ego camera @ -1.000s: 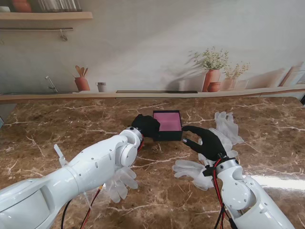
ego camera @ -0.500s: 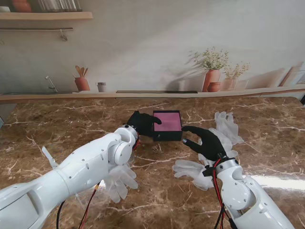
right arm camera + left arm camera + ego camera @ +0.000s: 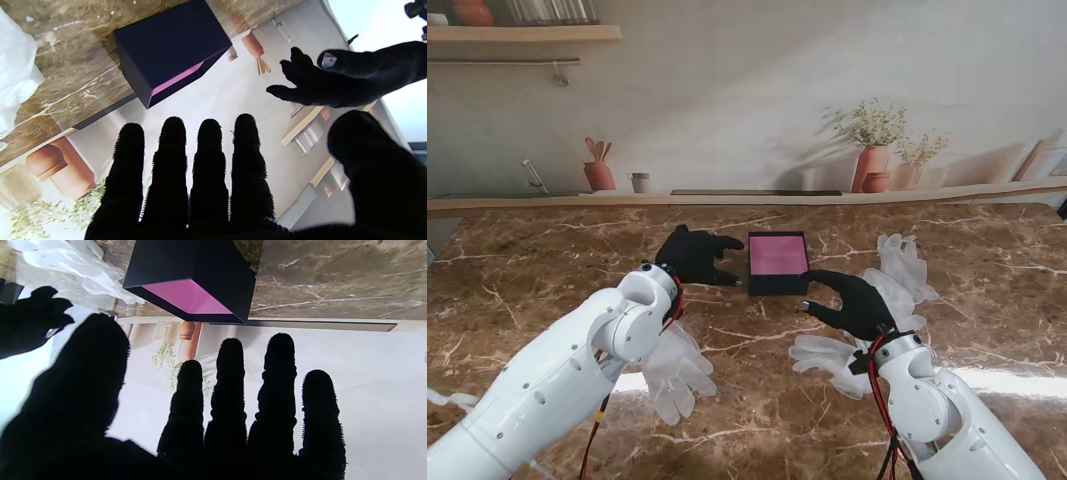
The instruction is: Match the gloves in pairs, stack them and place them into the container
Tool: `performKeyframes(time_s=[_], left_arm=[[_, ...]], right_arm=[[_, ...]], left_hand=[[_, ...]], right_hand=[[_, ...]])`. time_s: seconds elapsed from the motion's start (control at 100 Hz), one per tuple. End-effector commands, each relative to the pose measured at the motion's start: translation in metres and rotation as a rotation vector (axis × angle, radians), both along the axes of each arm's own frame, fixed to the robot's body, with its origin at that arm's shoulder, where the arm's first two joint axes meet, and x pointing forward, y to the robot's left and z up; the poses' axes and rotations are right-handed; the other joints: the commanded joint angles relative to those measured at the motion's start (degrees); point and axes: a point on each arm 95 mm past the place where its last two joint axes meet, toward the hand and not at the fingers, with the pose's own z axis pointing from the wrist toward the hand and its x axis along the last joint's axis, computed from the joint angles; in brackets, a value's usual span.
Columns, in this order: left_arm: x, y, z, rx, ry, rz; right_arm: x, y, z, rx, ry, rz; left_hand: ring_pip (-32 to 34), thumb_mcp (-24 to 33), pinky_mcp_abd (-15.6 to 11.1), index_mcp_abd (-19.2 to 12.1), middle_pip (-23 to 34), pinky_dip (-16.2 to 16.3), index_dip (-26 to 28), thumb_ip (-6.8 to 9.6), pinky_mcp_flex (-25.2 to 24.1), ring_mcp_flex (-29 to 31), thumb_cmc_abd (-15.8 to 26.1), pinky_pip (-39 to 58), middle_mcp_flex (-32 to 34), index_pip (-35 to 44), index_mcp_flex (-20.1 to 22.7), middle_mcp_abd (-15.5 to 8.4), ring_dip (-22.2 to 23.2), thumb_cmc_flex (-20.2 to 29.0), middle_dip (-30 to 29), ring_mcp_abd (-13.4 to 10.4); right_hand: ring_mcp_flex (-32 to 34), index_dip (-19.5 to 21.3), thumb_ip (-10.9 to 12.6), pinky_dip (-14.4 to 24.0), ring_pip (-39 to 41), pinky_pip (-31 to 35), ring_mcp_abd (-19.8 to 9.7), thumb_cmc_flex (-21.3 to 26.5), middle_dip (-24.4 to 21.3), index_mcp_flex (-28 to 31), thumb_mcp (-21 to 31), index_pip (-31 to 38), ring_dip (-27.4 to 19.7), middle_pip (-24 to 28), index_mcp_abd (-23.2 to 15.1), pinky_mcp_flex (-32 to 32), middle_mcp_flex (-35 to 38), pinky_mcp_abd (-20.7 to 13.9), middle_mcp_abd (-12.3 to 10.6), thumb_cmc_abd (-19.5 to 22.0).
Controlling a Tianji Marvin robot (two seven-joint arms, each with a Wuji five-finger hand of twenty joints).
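Your marble table (image 3: 547,265) runs the full width of the stand view and ends at a pale ledge (image 3: 727,200) along its far edge, just under the painted wall. The widest bare stretch lies in the left half of the frame and along the far strip beyond the box; the lower centre between your two arms is also bare stone.

Your left hand (image 3: 695,255) sits just left of centre, fingers spread and holding nothing, close beside the left wall of the container (image 3: 777,262) but apart from it. Your right hand (image 3: 852,302) sits right of centre, also spread and empty, its fingertips reaching toward the container's near right corner without touching.

The container is a black box with a pink floor, at the centre of the frame. In all three views its inside shows only pink; no glove lies in it.

The gloves are translucent white and all still on the table. One glove (image 3: 672,368) lies in the lower left of centre, partly under your left forearm. Another (image 3: 832,358) lies lower right of centre, right against your right wrist. A further heap of gloves (image 3: 905,265) rests at centre right, beyond your right hand. How many are in that heap you cannot tell.
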Motion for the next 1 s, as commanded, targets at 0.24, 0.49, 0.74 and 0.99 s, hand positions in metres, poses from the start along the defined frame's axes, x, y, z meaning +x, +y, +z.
performKeyframes(time_s=[0.24, 0.49, 0.74, 0.99], left_arm=[[-0.049, 0.04, -0.022, -0.159, 0.024, 0.102], [-0.05, 0.074, -0.017, -0.045, 0.081, 0.119], [-0.041, 0.1, -0.022, 0.161, 0.303, 0.077], [-0.029, 0.112, -0.045, 0.241, 0.324, 0.096]], right_arm=[[-0.004, 0.032, 0.0, -0.086, 0.058, 0.111], [-0.004, 0.048, 0.007, -0.086, 0.04, 0.14], [-0.008, 0.051, 0.008, -0.069, 0.024, 0.145], [-0.015, 0.052, 0.017, -0.049, 0.008, 0.146]], left_hand=[[-10.94, -10.59, -7.87, 4.76, -6.55, -12.48, -0.43, 2.63, -5.34, -12.74, 6.15, -9.76, -12.88, 0.18, 1.79, 2.86, -10.52, 4.25, -7.07, -2.74], [-12.36, 3.78, -7.47, 2.97, -6.87, -8.96, 0.12, 1.56, -11.22, -20.19, 2.89, -15.11, -18.03, 0.88, -0.38, 2.06, -9.15, 7.34, -5.2, -2.97], [-17.71, 20.66, -11.48, -3.82, -10.02, -6.99, -2.64, 2.13, -14.27, -35.34, 4.09, -40.02, -32.47, -3.76, -12.79, 0.7, -10.81, 13.96, -5.28, -5.99], [-16.82, 12.17, -11.29, -4.36, -8.5, 4.46, 1.26, 0.44, -15.1, -36.4, 2.2, -43.01, -34.79, 2.47, -12.69, 0.02, -8.47, 11.9, -2.55, -6.11]], right_hand=[[2.35, 0.9, 0.75, 1.84, 0.53, 2.22, -0.36, 0.14, 0.92, 0.45, 3.17, 0.2, 0.6, 0.71, 0.1, 1.83, 1.1, -1.57, -0.26, -2.46], [2.47, 1.03, 0.64, 2.38, 0.61, 3.1, -0.53, -0.06, 1.11, 0.68, 2.93, 0.3, 0.74, 0.61, -0.08, 1.84, 0.97, -1.27, -0.36, -1.81], [2.47, 1.05, 0.67, 2.39, 0.53, 3.04, -0.47, 0.02, 1.11, 0.81, 2.76, 0.29, 0.75, 0.48, -0.23, 1.78, 0.95, -0.98, -0.28, -1.74], [2.52, 1.09, 0.71, 2.42, 0.52, 3.04, -0.51, -0.06, 1.12, 0.98, 2.59, 0.33, 0.79, 0.45, -0.36, 1.76, 1.02, -0.84, -0.24, -1.33]])
